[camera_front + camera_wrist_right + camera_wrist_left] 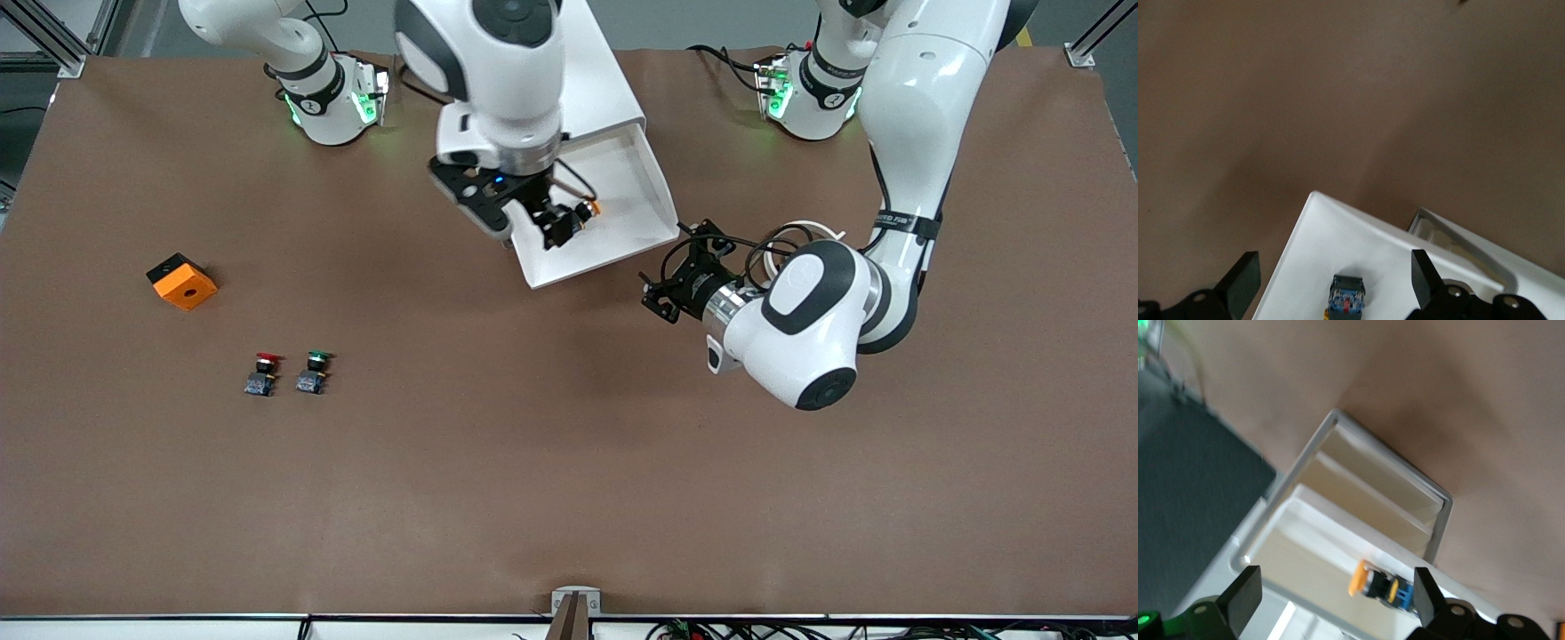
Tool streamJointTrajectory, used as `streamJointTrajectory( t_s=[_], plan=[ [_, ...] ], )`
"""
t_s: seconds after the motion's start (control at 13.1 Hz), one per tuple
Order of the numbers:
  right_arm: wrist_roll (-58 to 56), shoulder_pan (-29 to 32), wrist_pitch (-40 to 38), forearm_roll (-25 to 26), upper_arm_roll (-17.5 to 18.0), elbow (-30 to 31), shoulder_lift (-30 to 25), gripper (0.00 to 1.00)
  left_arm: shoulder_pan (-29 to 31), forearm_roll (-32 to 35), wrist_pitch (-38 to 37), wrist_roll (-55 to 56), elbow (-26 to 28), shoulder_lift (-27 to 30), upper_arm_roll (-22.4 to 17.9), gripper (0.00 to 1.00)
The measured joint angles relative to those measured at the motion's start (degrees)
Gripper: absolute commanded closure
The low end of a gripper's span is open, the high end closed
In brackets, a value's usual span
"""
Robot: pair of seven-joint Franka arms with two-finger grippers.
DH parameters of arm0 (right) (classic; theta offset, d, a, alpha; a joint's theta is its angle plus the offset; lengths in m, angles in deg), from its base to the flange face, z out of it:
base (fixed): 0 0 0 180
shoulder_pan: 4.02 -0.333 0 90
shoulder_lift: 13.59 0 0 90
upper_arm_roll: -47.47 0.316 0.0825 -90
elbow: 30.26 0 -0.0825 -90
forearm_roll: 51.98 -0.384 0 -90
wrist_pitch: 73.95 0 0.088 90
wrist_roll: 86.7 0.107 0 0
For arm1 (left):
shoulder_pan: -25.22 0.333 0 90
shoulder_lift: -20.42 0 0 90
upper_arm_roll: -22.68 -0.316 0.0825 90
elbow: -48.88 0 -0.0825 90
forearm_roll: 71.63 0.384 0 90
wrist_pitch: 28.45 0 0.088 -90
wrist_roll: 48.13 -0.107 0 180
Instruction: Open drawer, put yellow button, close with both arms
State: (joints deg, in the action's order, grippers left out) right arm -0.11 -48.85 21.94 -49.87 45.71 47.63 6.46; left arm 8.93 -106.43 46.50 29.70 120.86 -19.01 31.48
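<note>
The white cabinet [605,89] lies at the robots' side of the table with one drawer [613,258] pulled out toward the front camera. The yellow button [587,210] lies on its side in that drawer. My right gripper [556,222] is open well above the drawer, not touching the button; the right wrist view shows the button [1346,295] on the drawer floor [1331,233]. My left gripper [660,298] is open and empty beside the drawer's corner at the left arm's end. The left wrist view shows the button [1379,583] in the open drawer [1305,553].
An orange block [182,281] lies toward the right arm's end. A red-capped button [262,373] and a green-capped button [313,372] lie side by side nearer to the front camera. The cabinet's other drawers [1365,500] are shut.
</note>
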Motion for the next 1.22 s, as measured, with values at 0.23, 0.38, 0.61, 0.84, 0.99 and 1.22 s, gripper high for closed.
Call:
streamJointTrajectory(
  t_s=[0.23, 0.38, 0.61, 0.84, 0.99, 1.22],
  plan=[
    [-15.43, 7.18, -4.32, -0.03, -0.26, -0.51, -2.14, 0.00, -3.61, 11.59, 6.48, -9.33, -0.56, 1.14, 0.04, 0.00],
    [-28.21, 13.61, -7.16, -0.08, -0.41, -0.64, -4.01, 0.00, -5.54, 16.02, 12.10, -12.00, -0.74, 1.45, 0.05, 0.00],
    [-48.33, 24.23, -9.97, -0.20, -0.57, -0.68, -6.09, 0.00, -6.67, 17.93, 17.91, -15.74, -0.95, 1.98, 0.04, 0.00],
    [-67.63, 34.71, -11.51, -0.30, -0.69, -0.69, -6.61, 0.00, -7.66, 19.69, 23.55, -20.25, -0.98, 2.09, 0.04, 0.00],
    [-77.75, 40.52, -13.65, -0.39, -0.72, -0.71, -6.70, 0.00, -9.89, 25.35, 27.24, -20.64, -0.93, 2.09, 0.38, 0.00],
    [-89.30, 45.37, -14.45, -0.27, -0.69, -0.74, -7.58, 0.00, -13.90, 29.82, 27.81, -20.62, -0.53, 2.14, 1.02, 0.00]
  ],
)
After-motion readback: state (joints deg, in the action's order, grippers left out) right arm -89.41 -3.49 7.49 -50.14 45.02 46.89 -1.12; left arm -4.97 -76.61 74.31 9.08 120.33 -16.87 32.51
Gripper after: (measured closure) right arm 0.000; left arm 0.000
